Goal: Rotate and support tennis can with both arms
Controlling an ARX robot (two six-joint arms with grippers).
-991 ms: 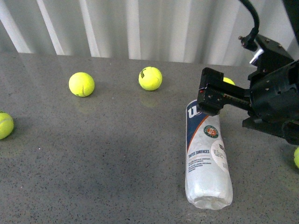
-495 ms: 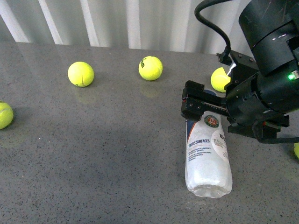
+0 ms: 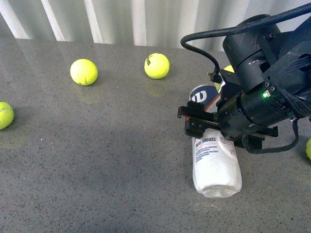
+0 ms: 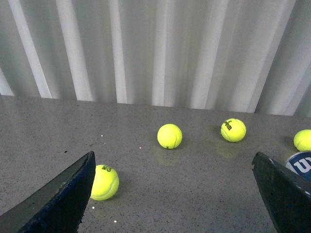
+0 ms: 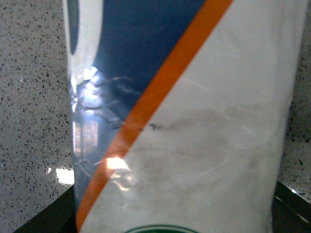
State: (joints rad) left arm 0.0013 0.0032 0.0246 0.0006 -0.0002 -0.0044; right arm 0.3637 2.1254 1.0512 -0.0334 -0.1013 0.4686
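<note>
The tennis can (image 3: 216, 165) lies on its side on the grey table (image 3: 97, 160). The right gripper (image 3: 197, 121) straddles its middle, one finger on each side; whether it squeezes, I cannot tell. The left gripper (image 4: 172, 194) gapes wide, holding nothing.

Soft even light, faint shadows; glare and close-up blur on the tennis can (image 5: 184, 121).
</note>
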